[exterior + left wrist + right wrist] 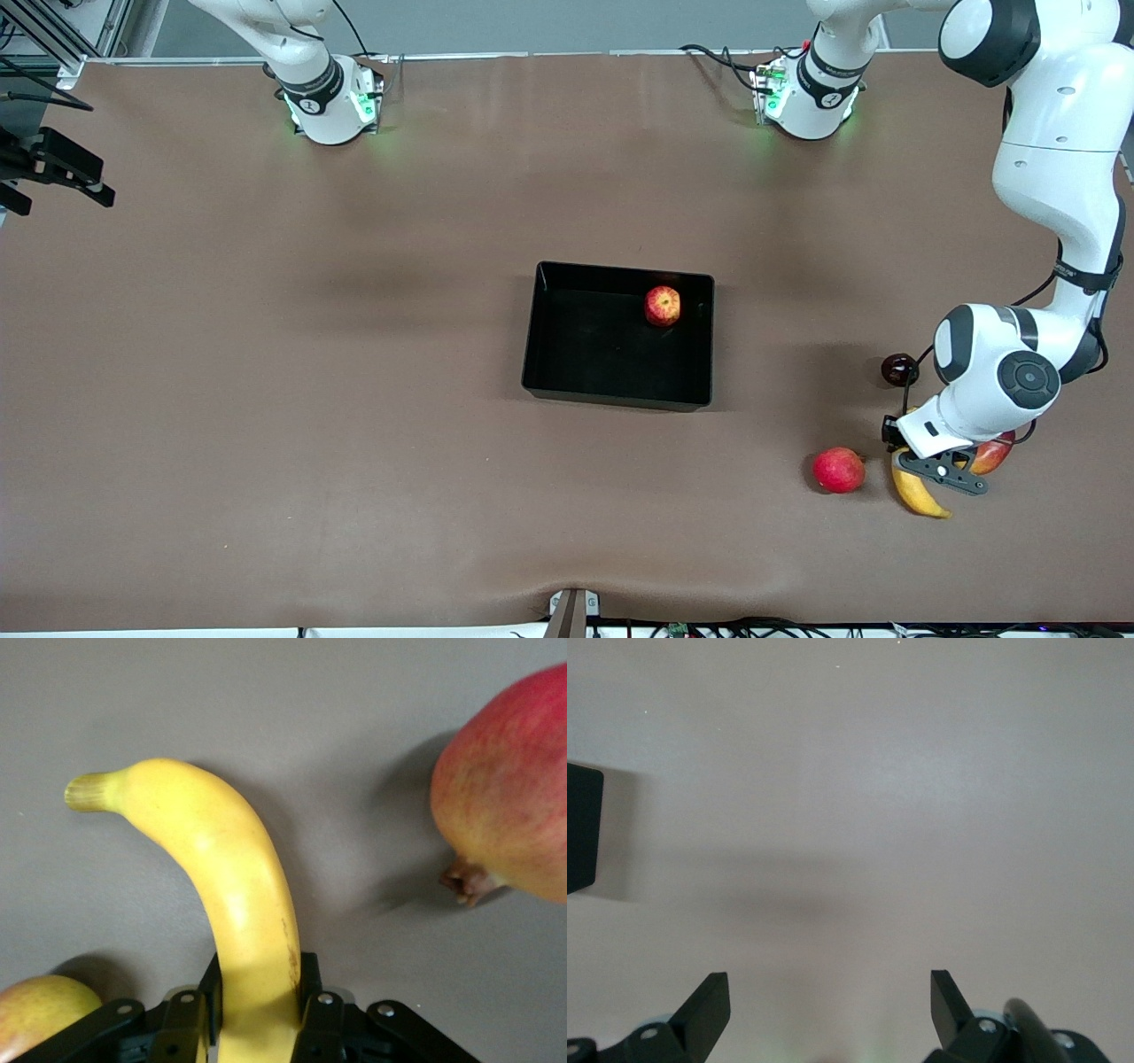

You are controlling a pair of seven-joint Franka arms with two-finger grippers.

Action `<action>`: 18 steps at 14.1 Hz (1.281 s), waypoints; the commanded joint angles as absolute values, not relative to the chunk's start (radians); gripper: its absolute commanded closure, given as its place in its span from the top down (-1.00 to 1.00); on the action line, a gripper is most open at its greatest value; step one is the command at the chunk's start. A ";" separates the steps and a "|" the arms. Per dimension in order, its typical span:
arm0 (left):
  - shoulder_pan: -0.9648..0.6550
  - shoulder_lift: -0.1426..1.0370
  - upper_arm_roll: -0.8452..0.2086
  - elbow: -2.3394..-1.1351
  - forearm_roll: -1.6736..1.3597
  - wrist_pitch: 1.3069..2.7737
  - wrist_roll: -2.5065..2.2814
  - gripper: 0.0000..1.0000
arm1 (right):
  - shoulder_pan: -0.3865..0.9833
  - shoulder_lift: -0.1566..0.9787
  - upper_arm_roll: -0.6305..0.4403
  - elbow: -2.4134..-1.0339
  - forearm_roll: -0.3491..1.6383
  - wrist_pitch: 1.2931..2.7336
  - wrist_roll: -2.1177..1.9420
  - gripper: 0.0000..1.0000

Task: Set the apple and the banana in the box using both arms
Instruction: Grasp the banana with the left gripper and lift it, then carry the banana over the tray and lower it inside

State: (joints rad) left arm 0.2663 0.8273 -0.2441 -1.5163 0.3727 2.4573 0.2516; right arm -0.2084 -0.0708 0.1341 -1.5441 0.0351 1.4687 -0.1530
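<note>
A: Where does the front view sit?

B: High up, facing the two arm bases and looking down on the brown table (266, 399), with the shallow glossy black plastic box (617, 385) near the middle.

A: And the left wrist camera?

B: Very close to the table, looking past the left gripper (259, 1014) along the long curved yellow banana (226, 895). The front view shares that fruit (917, 496), nearer the front camera than the box, toward the left arm's end.

A: The right wrist camera?

B: Looking down on bare tabletop past the right gripper (831, 1010), with a black corner (583, 828) at its edge, too little to identify.
</note>
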 commanded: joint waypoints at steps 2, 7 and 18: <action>0.264 0.723 -0.261 -1.513 0.400 2.318 0.256 -1.00 | -0.236 -0.066 0.147 -1.528 0.048 1.447 -0.169 1.00; 0.248 0.560 -0.405 -1.513 0.387 2.105 0.241 -1.00 | -0.236 -0.063 0.147 -1.529 0.049 1.457 -0.167 1.00; 0.017 0.535 -0.672 -1.523 0.388 1.936 -0.490 -1.00 | -0.235 -0.063 0.146 -1.532 0.048 1.457 -0.164 1.00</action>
